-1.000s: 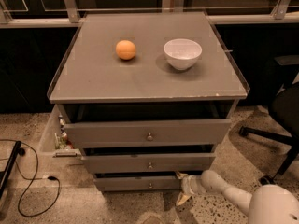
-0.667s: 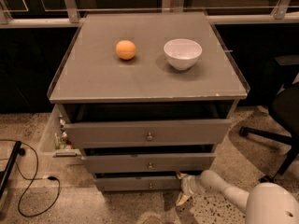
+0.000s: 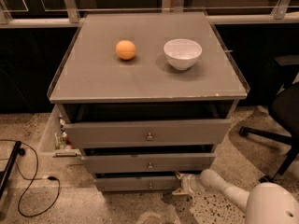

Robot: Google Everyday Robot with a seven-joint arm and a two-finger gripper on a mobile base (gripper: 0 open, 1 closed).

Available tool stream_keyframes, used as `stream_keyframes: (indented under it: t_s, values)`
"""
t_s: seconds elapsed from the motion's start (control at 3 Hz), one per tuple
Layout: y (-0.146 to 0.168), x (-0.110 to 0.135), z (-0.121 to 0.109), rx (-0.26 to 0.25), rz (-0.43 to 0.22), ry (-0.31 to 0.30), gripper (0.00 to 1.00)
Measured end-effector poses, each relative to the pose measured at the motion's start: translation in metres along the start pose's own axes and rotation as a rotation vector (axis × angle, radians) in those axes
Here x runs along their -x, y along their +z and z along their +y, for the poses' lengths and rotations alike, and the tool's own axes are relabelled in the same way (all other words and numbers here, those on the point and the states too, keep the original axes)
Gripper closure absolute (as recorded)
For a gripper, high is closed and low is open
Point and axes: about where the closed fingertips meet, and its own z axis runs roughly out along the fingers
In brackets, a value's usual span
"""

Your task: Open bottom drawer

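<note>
The bottom drawer [image 3: 131, 184] is the lowest, smallest grey front of the cabinet, with a small round knob [image 3: 150, 186] at its centre. It stands out a little from the cabinet, and a dark gap shows above it. My gripper [image 3: 181, 185] is low near the floor at the drawer front's right end, touching or nearly touching its corner. My white arm [image 3: 224, 190] reaches in from the lower right. The tray inside the drawer is hidden.
The middle drawer [image 3: 187, 162] and top drawer [image 3: 103, 134] also stand slightly out. An orange [image 3: 125, 50] and a white bowl [image 3: 182, 53] sit on the cabinet top [image 3: 145, 80]. A side bin [image 3: 56, 139] hangs left, a cable [image 3: 28, 185] lies on the floor, and a chair base [image 3: 275, 139] is right.
</note>
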Motion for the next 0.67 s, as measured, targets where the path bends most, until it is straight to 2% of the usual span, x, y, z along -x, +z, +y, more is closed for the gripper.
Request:
stream_keyframes:
  t_s: [0.67]
  values:
    - [-0.0088,0.0064,-0.0039,0.002,-0.002,-0.002,0.88]
